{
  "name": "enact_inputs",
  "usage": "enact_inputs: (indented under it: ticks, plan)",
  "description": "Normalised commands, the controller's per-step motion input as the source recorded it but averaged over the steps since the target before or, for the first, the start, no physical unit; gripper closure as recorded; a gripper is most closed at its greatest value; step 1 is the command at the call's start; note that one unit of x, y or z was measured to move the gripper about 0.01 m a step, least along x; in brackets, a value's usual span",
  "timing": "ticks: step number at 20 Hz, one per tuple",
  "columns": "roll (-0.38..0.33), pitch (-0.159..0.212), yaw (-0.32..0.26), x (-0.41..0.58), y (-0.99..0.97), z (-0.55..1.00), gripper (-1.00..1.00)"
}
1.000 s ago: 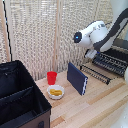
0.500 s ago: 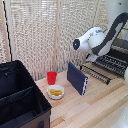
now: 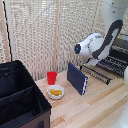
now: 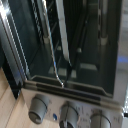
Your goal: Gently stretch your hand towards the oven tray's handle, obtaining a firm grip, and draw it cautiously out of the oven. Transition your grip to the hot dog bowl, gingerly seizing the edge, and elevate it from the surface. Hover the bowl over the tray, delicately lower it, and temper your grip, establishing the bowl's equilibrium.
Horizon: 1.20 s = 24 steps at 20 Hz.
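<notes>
No text, brand, number or sign can be read anywhere; the oven (image 4: pixel 70 75) knobs (image 4: pixel 39 107) show no legible markings.

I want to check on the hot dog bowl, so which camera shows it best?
The exterior view. The hot dog bowl sits in plain sight on the wooden table, just in front of the red cup. The wrist view shows only the oven up close, no bowl.
</notes>
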Motion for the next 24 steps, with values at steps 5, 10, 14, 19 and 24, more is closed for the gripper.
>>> enact_inputs:
  ticks: [5,10,14,19,24]
  plan:
    - [0.005,0.160,0.191,0.000,-0.57,0.00,-1.00]
    - [0.020,0.114,0.155,0.030,-0.61,0.00,-1.00]
    - [0.000,0.012,0.129,0.004,-0.53,0.00,-1.00]
    - [0.011,0.017,0.124,0.045,-0.44,0.00,-1.00]
    - [-0.042,0.014,0.025,0.000,-0.03,0.00,1.00]
